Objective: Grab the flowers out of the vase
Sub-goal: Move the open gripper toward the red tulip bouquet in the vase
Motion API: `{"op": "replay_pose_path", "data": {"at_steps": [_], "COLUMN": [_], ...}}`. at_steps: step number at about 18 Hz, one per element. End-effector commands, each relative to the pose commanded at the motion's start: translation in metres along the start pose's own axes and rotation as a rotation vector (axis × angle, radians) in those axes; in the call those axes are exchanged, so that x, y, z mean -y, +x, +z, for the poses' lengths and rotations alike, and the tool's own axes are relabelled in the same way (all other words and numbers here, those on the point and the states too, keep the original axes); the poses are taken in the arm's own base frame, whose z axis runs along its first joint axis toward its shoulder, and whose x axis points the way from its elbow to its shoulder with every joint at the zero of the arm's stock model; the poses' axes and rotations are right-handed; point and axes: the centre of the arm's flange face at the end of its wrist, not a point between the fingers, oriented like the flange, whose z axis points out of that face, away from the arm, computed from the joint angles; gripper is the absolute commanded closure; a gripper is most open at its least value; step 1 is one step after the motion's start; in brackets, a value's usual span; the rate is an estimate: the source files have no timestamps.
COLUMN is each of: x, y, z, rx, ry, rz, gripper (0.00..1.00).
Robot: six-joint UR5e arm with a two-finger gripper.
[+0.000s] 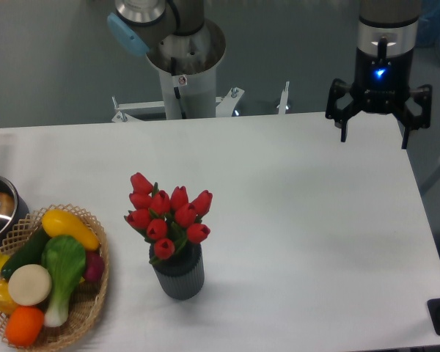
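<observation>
My black two-finger gripper hangs over the far right edge of the white table — jaws spread wide, holding nothing. Red tulip flowers stand upright in the ribbed dark grey vase, well apart from me — beside the woven wicker basket.

The arm's pale grey base column stands at the far edge of the table, with a blue-capped joint just above it at the top of the view. The end effector hangs at the far right corner, pointing down at a slant from a silver and black wrist with a small blue light glowing on its front. Its two black fingers are spread wide apart with nothing between them, their tips above the table's surface.
</observation>
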Motion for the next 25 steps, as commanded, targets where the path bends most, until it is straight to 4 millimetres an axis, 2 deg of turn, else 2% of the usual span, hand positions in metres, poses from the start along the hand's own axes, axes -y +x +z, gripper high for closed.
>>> {"op": "replay_pose_path", "data": {"at_steps": [4,7,11,14,18,20,22,25], "x": [0.01,0.015,0.031,0.035,0.041,0.04,0.032,0.03], "y": [-0.003,0.001,0.032,0.049,0.077,0.08,0.087,0.092], "z": [0.016,0.031,0.064,0.092,0.111,0.114,0.123,0.132], "rx": [-0.003,-0.045,-0.062,-0.059,-0.181,-0.227,-0.256,-0.283], "ry": [0.107,0.152,0.169,0.185,0.285,0.337,0.343,0.386], "rz": [-0.164,-0.171,-0.099,-0.003,0.039,0.037,0.037,0.108], "gripper": [0.0,0.0,0.0,0.0,0.0,0.0,0.0,0.0]}}
